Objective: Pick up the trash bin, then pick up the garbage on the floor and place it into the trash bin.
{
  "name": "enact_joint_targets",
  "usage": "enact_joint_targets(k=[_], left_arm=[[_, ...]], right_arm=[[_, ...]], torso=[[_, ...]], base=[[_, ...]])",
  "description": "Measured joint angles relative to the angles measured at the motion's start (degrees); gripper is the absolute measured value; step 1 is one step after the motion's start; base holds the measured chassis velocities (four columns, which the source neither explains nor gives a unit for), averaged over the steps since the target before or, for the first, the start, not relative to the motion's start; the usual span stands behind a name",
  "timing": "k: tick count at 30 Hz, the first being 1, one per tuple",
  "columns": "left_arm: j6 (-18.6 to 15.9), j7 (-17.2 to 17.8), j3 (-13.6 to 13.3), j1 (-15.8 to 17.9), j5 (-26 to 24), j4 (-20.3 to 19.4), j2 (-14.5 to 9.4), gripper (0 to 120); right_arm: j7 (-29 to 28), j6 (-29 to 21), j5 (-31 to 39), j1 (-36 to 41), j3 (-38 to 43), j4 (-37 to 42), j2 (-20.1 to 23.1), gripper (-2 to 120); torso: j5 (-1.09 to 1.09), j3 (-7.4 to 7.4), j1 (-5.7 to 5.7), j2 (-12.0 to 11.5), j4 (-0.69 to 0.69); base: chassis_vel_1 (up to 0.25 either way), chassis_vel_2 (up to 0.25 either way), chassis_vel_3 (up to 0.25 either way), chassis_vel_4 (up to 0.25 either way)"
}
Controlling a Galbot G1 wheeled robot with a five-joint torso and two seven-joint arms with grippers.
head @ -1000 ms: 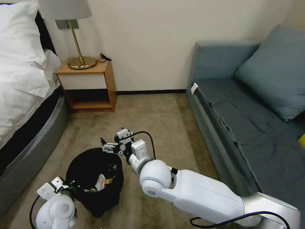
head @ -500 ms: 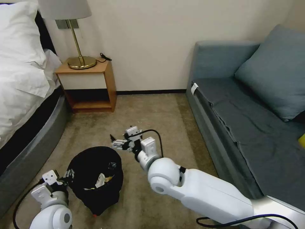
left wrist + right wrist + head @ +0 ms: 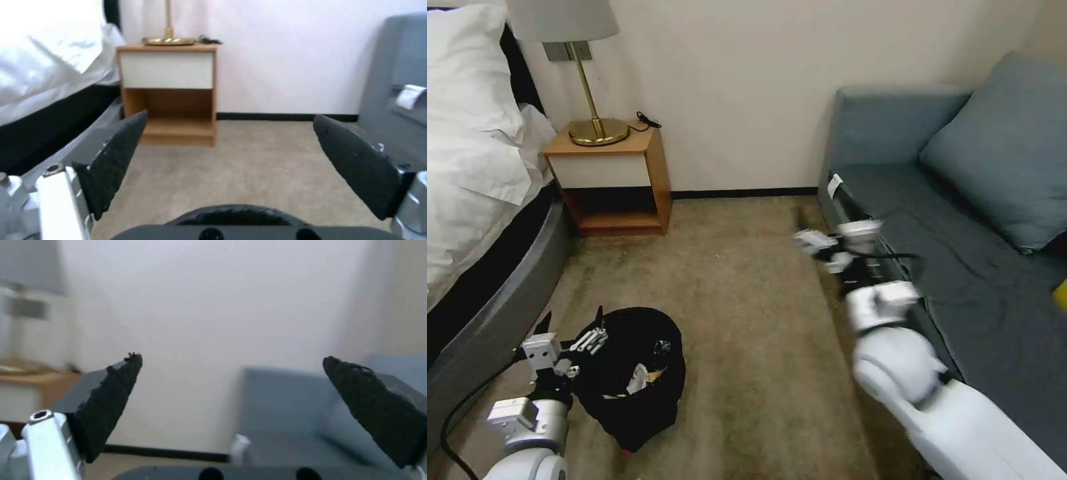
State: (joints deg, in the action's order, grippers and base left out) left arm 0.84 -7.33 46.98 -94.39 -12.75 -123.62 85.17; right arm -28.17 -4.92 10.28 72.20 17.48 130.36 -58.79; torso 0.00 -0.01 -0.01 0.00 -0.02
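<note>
Black trash bin [image 3: 627,373] with a black crinkled liner, flecks of white and yellow litter [image 3: 642,377] inside. Plain beige-brown carpet [image 3: 740,287] under it. White left gripper [image 3: 570,327] with black fingers [image 3: 113,160]; white right gripper [image 3: 806,240], its fingers [image 3: 111,400] black too. Blue-grey sofa [image 3: 960,253] with a matching cushion [image 3: 1007,153] and a small white tag [image 3: 834,185]. Orange-brown wooden nightstand [image 3: 617,177] with a cream drawer front. Brass-gold lamp [image 3: 590,113] under a pale shade. White bedding [image 3: 474,133] over a dark grey bed base [image 3: 494,300]. Cream wall [image 3: 747,80], black skirting [image 3: 744,193].
</note>
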Motion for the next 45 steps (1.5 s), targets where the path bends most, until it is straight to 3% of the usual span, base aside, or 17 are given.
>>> enact_joint_targets(k=[7, 11, 22, 31, 45], left_arm=[[3.0, -1.2, -1.0, -1.2, 2.0, 0.0, -1.2, 100], [3.8, -0.7, -1.2, -1.6, 2.9, 0.6, -1.3, 100], [3.9, 1.1, -3.0, -0.9, 4.4, 1.7, -1.1, 100], [4.0, 1.5, -3.5, -0.3, 4.3, 2.4, -1.2, 100], [4.3, 2.2, -4.3, 0.0, 4.9, 2.7, -0.9, 100]], right_arm=[[-0.1, 0.8, -9.6, 14.0, 4.8, 2.8, -10.3, 100], [0.6, 1.0, -12.5, 18.5, 4.4, 3.5, -13.3, 100], [2.9, 1.7, -18.0, 21.5, 2.9, 1.7, -19.6, 100], [5.8, 3.2, -19.3, 22.4, 2.7, 0.6, -22.4, 100], [5.7, 3.2, -19.8, 22.5, 2.7, 0.3, -23.0, 100]], torso=[[0.00, 0.00, 0.00, 0.0, 0.02], [-0.01, 0.00, 0.00, 0.0, 0.01], [-0.01, 0.00, 0.00, 0.0, 0.02], [-0.01, 0.01, 0.00, 0.0, 0.02], [-0.01, 0.01, 0.00, 0.0, 0.02]], base=[[0.000, 0.000, 0.000, 0.000], [0.000, 0.000, 0.000, 0.000], [0.000, 0.000, 0.000, 0.000], [0.000, 0.000, 0.000, 0.000], [0.000, 0.000, 0.000, 0.000]])
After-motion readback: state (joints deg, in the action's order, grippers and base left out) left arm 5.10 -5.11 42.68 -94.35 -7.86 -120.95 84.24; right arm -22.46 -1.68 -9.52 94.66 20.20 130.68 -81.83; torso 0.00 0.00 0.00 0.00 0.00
